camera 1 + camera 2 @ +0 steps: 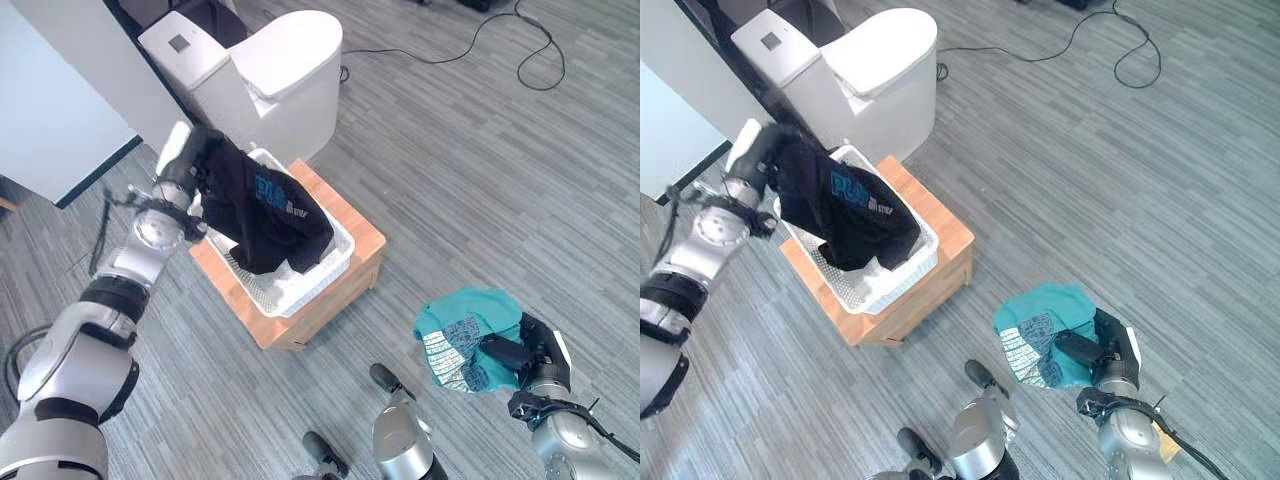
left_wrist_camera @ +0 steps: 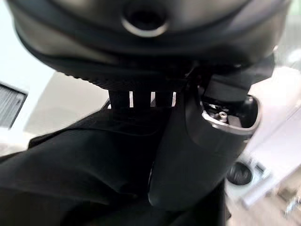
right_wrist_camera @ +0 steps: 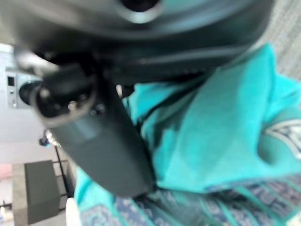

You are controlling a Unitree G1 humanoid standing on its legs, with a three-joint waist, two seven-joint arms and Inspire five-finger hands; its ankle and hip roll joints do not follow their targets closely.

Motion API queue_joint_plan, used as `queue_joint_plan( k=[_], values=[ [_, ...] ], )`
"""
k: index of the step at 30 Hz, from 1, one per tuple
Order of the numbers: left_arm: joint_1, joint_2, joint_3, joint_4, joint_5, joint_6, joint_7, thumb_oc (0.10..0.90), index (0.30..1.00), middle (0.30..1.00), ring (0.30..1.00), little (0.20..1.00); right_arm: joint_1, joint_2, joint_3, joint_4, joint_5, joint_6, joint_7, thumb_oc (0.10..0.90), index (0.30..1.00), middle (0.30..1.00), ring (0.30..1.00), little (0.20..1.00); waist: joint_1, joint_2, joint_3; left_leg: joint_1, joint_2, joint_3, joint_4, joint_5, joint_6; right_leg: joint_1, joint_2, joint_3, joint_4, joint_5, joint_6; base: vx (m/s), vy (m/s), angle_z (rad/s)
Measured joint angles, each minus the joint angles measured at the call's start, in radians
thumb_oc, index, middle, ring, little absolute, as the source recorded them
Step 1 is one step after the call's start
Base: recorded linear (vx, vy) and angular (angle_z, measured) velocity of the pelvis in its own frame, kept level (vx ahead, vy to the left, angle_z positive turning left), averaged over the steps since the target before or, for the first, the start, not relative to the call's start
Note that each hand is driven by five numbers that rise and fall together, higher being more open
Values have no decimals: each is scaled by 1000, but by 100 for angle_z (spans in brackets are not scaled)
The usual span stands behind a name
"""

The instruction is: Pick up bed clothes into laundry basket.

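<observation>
A black garment with blue print [image 1: 265,210] hangs half into the white laundry basket [image 1: 335,255], and its upper edge is pinched in my left hand [image 1: 190,160] at the basket's far left corner. In the left wrist view the thumb [image 2: 188,155] presses on the black cloth [image 2: 70,174]. My right hand [image 1: 525,350] is low at the right, shut on a teal patterned garment [image 1: 460,330] that spreads out to its left over the floor. The right wrist view shows its thumb [image 3: 108,146] clamped on the teal cloth [image 3: 221,141].
The basket stands on a low wooden stand [image 1: 340,290]. A white toilet [image 1: 270,70] is right behind it, and a white panel [image 1: 60,100] is at the far left. A black cable [image 1: 500,40] loops on the grey floor at the back right.
</observation>
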Motion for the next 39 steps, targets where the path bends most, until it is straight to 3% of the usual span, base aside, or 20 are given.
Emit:
queue_joint_plan(
  k=[4, 8, 17, 18, 19, 26, 39],
  values=[
    [111, -73, 2, -43, 8, 14, -64, 400, 300, 300, 300, 300, -10, 0, 0, 0, -15, 2, 0, 400, 300, 300, 300, 300, 1, 1, 12, 0, 0, -1, 0, 0, 0, 1, 0, 0, 0, 0, 0, 0, 0, 0],
    [187, -93, -5, -99, 17, 40, -106, 400, 300, 300, 300, 300, -12, 1, -5, -1, -16, 6, -1, 400, 300, 300, 300, 300, 13, 1, 14, 1, 0, -3, 0, 0, 0, 3, 0, -2, 0, 0, -1, -3, -1, 1],
    [204, -114, 45, -32, 62, 54, -101, 400, 300, 300, 300, 300, -15, 1, -2, -1, -37, 14, 0, 400, 300, 300, 300, 300, 18, 1, 15, 3, 0, -7, -1, 0, 0, 8, -1, -8, 0, 0, -1, -9, 0, 2],
    [202, -130, 73, 5, 64, 60, -100, 510, 465, 465, 465, 465, -17, 1, -1, -1, -37, 14, 0, 400, 300, 300, 300, 300, 16, 1, 15, 4, 0, -6, -1, 0, 0, 8, -1, -6, 0, 0, -1, -5, -4, -3],
    [201, -135, 79, 29, 64, 65, -98, 800, 900, 900, 900, 900, -15, 1, -2, -1, -38, 15, -1, 400, 300, 300, 300, 300, 12, 2, 15, 5, 1, -5, -1, 0, 0, 8, 0, -5, 0, 0, -1, -5, -4, -3],
    [195, -165, 137, 110, 11, 82, -95, 800, 900, 900, 900, 900, -9, 1, -1, -1, -41, 21, -1, 400, 300, 300, 300, 300, 14, 2, 15, 11, 1, -4, 1, 0, 0, 13, 0, -4, 0, 1, -1, 0, 0, 0],
    [165, -156, 151, 46, -7, 85, -73, 800, 900, 900, 900, 900, -13, 0, 3, -1, -41, 37, 1, 400, 300, 300, 300, 300, 22, 3, 15, 25, 2, -6, 0, 0, 0, 29, 1, -6, 0, 2, -2, 0, 0, 0]
  ],
)
